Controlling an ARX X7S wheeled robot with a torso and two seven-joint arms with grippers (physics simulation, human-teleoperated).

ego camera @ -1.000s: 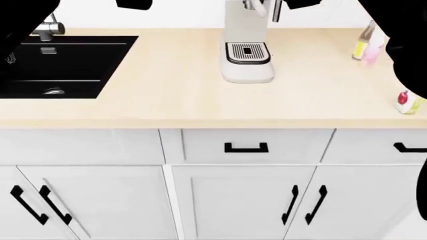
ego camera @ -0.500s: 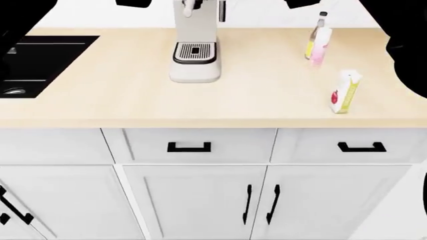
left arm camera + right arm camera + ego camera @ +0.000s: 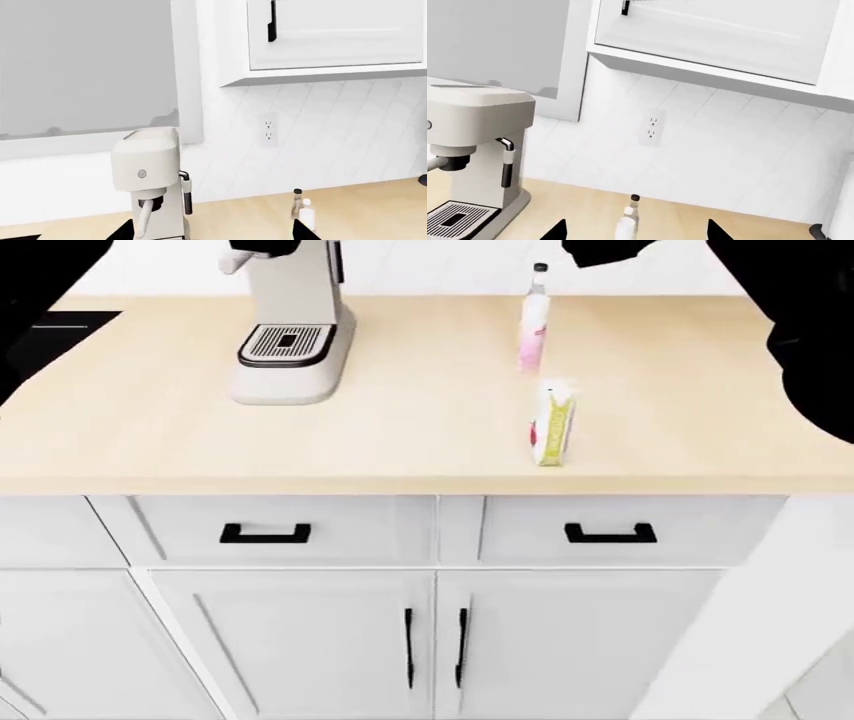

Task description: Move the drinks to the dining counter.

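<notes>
Head view, going left to right: a cream-white espresso machine with a slotted drip tray (image 3: 284, 340) stands toward the back of the pale wood worktop (image 3: 400, 430). To its right is the slim white bottle with a pink label (image 3: 533, 332), with a black cap showing just behind it that I take to be the clear glass bottle, nearly hidden. Nearer the front edge stands the white and yellow-green carton (image 3: 554, 426), upright and apart from the bottles. All three drinks are on this worktop, none yet carried; the dining counter is not in any view, so I judge the job barely begun. My arms show only as dark shapes at the upper corners, raised clear of the surface (a sensible carry posture while the base lines me up with the drinks). The carton sits closest to the edge, probably the easiest first reach for my right arm. The wrist cameras add what the head camera misses: the left one shows a wall outlet (image 3: 268, 129), the tiled backsplash, an upper white cabinet (image 3: 333, 35) and the glass bottle's dark cap and neck (image 3: 296, 202) beside the white bottle. The right one shows both bottles (image 3: 628, 220) from another angle. Only dark finger tips of either gripper appear at the lower edges, but I can tell that they are spread, not pressed together.
</notes>
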